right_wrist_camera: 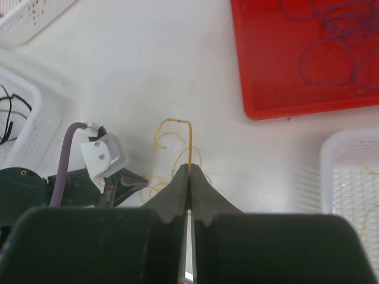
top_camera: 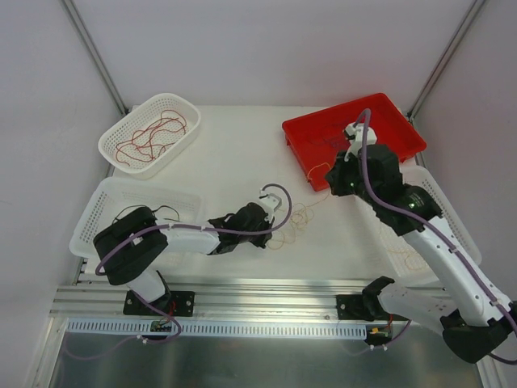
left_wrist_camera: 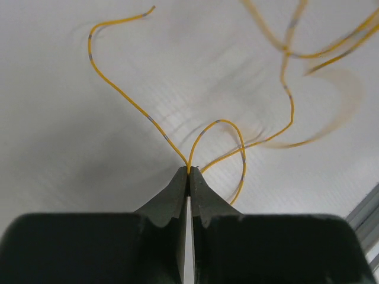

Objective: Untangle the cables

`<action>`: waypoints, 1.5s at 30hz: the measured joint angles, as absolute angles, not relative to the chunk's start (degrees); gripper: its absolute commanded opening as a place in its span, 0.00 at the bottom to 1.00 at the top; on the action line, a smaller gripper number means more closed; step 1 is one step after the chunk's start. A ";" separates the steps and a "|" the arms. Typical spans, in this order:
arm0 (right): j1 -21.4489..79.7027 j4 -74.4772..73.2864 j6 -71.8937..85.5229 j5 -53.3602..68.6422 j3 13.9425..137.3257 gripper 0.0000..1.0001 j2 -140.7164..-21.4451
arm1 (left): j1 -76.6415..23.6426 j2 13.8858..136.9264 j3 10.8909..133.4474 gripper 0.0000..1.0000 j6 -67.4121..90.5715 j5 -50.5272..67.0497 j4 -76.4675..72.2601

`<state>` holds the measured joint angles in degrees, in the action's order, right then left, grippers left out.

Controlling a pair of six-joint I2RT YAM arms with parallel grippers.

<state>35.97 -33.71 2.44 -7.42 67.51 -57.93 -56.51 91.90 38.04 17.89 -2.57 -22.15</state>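
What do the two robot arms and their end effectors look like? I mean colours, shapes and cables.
The left arm and right arm alternate white links with bulky black joint housings. A thick lilac cable runs along each. The left end effector and right end effector each have two dark, wedge-shaped fingers tapering to thin tips. No markings are readable.

bare table mid-back, basket far left, red tray far right, cables centre
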 measured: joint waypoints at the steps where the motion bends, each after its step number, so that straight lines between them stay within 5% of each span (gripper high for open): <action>1: 34.98 -34.61 1.83 -8.12 69.08 0.01 -57.63 | -56.34 91.29 37.80 0.00 18.55 -3.66 -20.75; 17: 25.63 -43.51 -7.20 -17.58 91.20 0.01 -48.07 | -42.68 80.12 33.06 0.00 28.14 -13.69 -1.52; 45: 27.00 -39.57 -24.51 -40.86 104.29 0.01 -37.54 | -34.22 81.21 33.41 0.00 35.00 -9.50 -1.85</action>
<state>27.00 -39.57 -24.51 -40.86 104.29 -37.54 -34.22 81.21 33.41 35.00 -9.50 -1.85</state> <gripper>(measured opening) 0.016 0.009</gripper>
